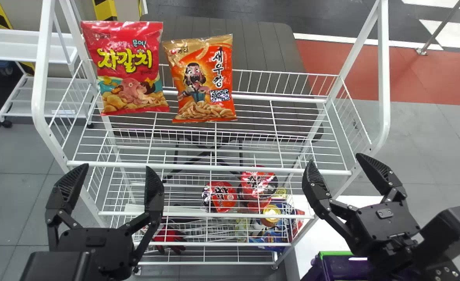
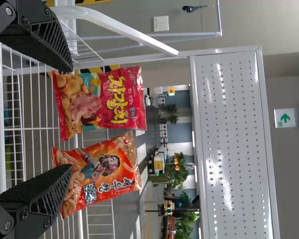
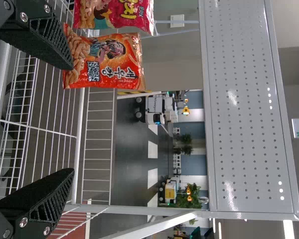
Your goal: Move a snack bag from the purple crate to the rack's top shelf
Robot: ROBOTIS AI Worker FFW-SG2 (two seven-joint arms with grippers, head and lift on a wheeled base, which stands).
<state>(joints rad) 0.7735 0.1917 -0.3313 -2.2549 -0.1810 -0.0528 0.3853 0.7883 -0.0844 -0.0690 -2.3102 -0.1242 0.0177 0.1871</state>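
Where the white wire rack (image 1: 214,168) stands ahead, its top shelf bears two snack bags.
The purple green-rimmed crate (image 1: 333,253) lies low by the right arm, the nearer one; whether it holds another bag, I cannot tell. Long axes upright, the shiny red bag (image 1: 126,70) and, beside it, the orange-and-gold bag (image 1: 202,82) stand beyond the left gripper (image 1: 117,167) and leftward of the right gripper (image 1: 335,159); both grippers' black fingers (image 1: 316,187) are spread wide, empty.

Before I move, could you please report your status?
Black left gripper, right gripper open, empty. Red snack bag, orange-and-gold snack bag upright on white wire rack's top shelf. Right arm partly hides purple crate.
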